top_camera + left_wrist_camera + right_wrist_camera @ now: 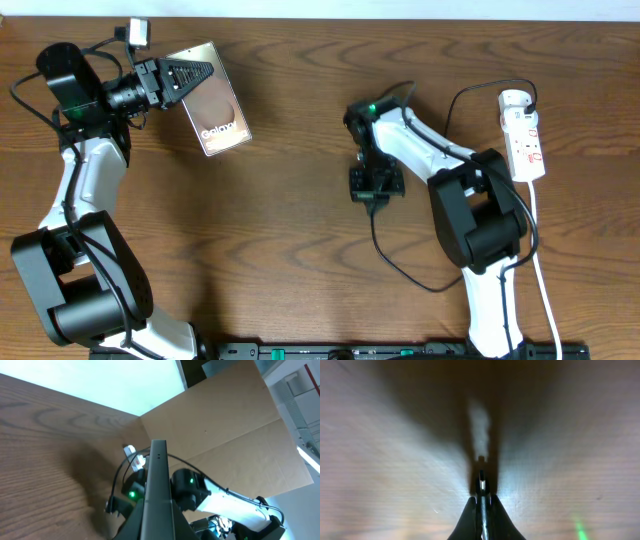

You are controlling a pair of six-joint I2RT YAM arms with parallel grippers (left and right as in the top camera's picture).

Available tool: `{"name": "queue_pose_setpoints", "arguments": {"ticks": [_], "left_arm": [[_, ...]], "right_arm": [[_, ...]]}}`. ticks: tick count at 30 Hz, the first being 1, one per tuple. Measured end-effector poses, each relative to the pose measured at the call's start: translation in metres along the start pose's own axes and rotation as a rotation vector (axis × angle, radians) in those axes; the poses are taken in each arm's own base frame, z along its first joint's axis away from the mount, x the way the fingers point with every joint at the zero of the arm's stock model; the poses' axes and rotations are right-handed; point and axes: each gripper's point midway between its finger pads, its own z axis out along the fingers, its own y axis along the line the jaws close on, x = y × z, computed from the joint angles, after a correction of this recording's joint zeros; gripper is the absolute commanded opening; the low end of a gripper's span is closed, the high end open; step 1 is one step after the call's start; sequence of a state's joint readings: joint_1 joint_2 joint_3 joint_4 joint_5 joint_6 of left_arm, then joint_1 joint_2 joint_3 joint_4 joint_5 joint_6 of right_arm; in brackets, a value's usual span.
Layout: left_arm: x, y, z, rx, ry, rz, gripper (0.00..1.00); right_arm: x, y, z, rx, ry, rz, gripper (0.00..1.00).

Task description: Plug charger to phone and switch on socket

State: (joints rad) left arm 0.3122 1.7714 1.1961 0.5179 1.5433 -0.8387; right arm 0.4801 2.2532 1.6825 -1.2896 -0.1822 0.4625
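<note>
phone point(222, 115) clamped edge-on in left gripper point(203, 72), likely presenting port. right gripper point(374, 188) pinched on cable tip point(481, 462) (pointing down at table point(300, 250)), ready to plug. socket point(525, 135) far right.

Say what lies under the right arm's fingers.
Bare wooden table, in the gripper's shadow. The shut fingers pinch the charger by its connector tip, which points down at the wood. From overhead the right gripper covers that spot.

Phone point(225, 115) in the left claw point(203, 72) was bronze-brown, white lettering; charger point(481, 476) in the right claw point(375, 195) was black; socket point(524, 135) was white, red-marked; table point(290, 180) was brown wood-grain.
</note>
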Motion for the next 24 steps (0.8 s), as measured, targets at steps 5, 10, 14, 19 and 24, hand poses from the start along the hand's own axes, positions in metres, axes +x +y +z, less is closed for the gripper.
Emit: {"name": "queue_pose_setpoints", "arguments": {"ticks": [5,10,14,19,24], "left_arm": [[0.0,0.0,0.0,0.0,0.0,0.0,0.07],[0.0,0.0,0.0,0.0,0.0,0.0,0.07],[0.0,0.0,0.0,0.0,0.0,0.0,0.07],[0.0,0.0,0.0,0.0,0.0,0.0,0.07],[0.0,0.0,0.0,0.0,0.0,0.0,0.07]], "right_arm": [[-0.017,0.004,-0.041,0.001,-0.068,-0.009,0.01],[-0.033,0.016,-0.088,-0.031,-0.185,-0.044,0.01],[-0.041,0.034,-0.131,-0.1,-0.287,-0.134,0.01],[-0.021,0.09,-0.181,-0.394,-0.348,-0.485,0.01],[0.034,0.14,-0.218,-0.796,-0.329,-0.893,0.01]]}}
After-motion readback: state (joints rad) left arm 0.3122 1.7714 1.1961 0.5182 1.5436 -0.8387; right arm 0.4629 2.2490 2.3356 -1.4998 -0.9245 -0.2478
